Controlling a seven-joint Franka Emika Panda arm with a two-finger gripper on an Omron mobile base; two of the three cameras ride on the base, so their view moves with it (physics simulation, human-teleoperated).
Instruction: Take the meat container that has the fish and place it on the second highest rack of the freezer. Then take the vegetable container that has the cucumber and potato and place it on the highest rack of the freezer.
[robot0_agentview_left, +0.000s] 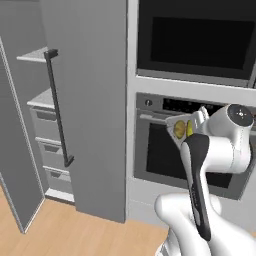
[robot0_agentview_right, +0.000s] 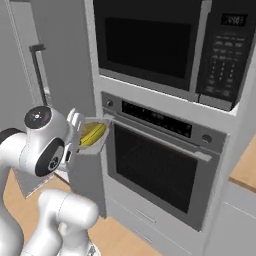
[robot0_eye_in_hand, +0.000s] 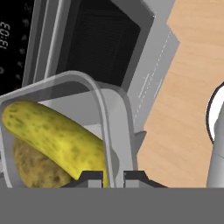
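The pincer (robot0_eye_in_hand: 108, 175) holds the rim of the vegetable container (robot0_eye_in_hand: 65, 131) with cucumber (robot0_eye_in_hand: 57, 135) and potato (robot0_eye_in_hand: 33, 164), in the air before the oven (robot0_agentview_right: 160, 165). Keep it level, swing left to the freezer (robot0_agentview_left: 85, 100), and aim for the highest rack (robot0_agentview_left: 34, 55).

The open freezer (robot0_agentview_left: 37, 115) at nine o'clock is partly screened by its door (robot0_agentview_left: 95, 100); its shelves are partly hidden.

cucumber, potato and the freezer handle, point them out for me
cucumber (robot0_eye_in_hand: 57, 133), hand view, middle of its yellow-green skin
potato (robot0_eye_in_hand: 33, 168), hand view, brown side below the cucumber
freezer handle (robot0_agentview_left: 57, 107), left base view, midway down the black vertical bar
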